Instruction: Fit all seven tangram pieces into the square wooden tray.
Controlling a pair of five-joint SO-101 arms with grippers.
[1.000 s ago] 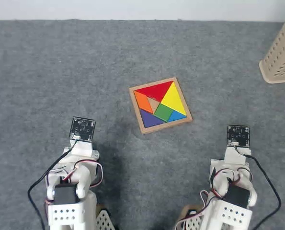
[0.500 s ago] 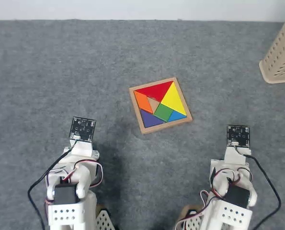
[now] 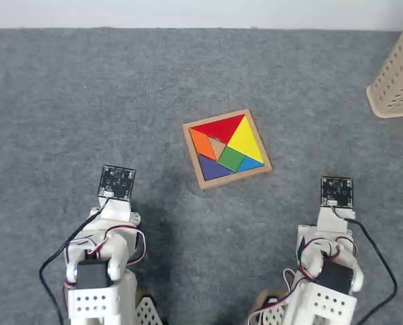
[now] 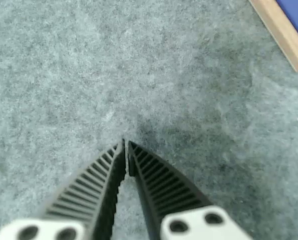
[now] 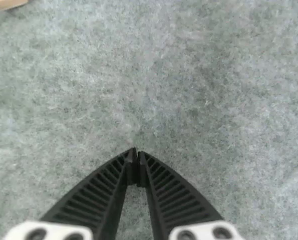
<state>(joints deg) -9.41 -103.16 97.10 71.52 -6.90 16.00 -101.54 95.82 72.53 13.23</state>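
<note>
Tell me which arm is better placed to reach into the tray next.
Left, narrowly. Both grippers are shut and empty, about equally far from the wooden tray. The left gripper has the tray's corner and purple piece in its own view; the right gripper catches just a sliver of frame.

Bright, even light; soft shadow on grey mat (image 3: 157,203) beside left arm (image 3: 106,264).

A beige perforated basket (image 3: 396,74) stands at the far right edge of the grey carpet (image 3: 86,101).
</note>
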